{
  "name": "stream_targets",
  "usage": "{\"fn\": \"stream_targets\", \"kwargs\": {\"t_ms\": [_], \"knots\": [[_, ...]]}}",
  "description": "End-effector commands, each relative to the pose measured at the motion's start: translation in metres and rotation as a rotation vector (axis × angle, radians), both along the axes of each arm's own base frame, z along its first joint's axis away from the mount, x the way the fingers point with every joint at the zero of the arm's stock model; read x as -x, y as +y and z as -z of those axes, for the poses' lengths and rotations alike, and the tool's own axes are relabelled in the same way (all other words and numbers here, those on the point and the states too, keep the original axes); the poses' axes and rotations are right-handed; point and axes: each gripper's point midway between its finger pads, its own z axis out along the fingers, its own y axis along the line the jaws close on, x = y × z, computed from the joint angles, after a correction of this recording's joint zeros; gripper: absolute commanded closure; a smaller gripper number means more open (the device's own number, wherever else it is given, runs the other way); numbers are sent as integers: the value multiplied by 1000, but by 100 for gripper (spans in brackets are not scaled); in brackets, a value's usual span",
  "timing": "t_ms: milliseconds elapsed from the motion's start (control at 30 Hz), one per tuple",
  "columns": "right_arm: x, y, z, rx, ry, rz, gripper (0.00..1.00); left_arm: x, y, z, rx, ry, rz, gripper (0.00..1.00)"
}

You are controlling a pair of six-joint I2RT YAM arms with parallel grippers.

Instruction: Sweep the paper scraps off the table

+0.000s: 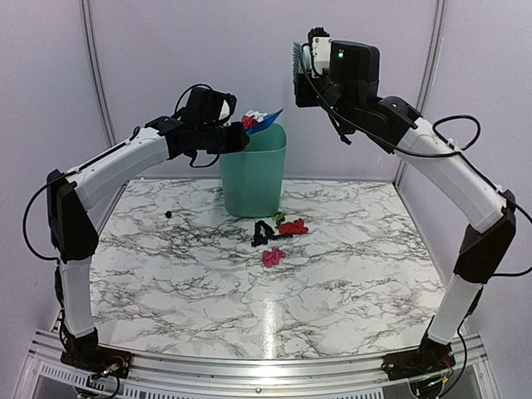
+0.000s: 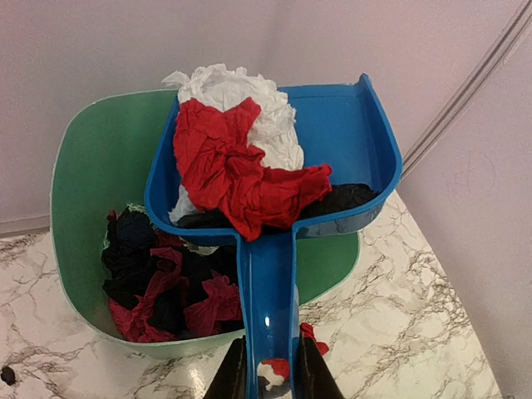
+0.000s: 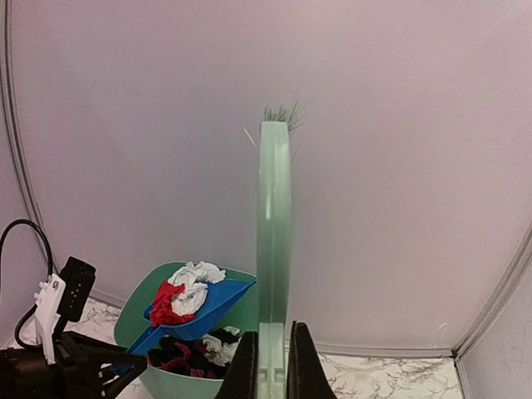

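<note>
A small cluster of paper scraps (image 1: 278,237) lay on the table (image 1: 183,283) just in front of the green bin (image 1: 253,179). Black, green and red pieces sat close together, and a magenta one lay a little nearer to my bases. One tiny black scrap (image 1: 169,214) sat apart, to the left of the bin.

More scraps were heaped in the blue dustpan (image 2: 349,141), with crumpled white at the back, red across the middle and black along the wall by the handle. My left gripper (image 2: 268,374) was clamped on that handle, a finger on either side. It held the pan above the bin's open top, and in the right wrist view the handle end sat lower than the mouth. The bin itself held a loose pile of black, red, magenta and a little white paper.

My right gripper (image 3: 270,366) was closed tight on the pale green brush (image 3: 273,249). It held the brush upright, bristles at the top, high above the table and to the right of the bin. A small green light (image 1: 339,56) glowed on the black housing at that wrist.

The tabletop was glossy white marble pattern with dark grey veins and caught a bright streak of light near its middle. A metal rail (image 1: 249,366) ran along the near edge. Plain pale lilac walls (image 1: 166,50) closed in the space, divided by slim metal strips.
</note>
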Motion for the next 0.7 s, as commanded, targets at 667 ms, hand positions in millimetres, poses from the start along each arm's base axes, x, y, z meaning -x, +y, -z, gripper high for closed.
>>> {"fn": "stream_targets", "kwargs": {"t_ms": [667], "knots": [[26, -52, 16, -154, 122, 112, 100, 0, 10, -34, 437, 225, -74, 100]]}}
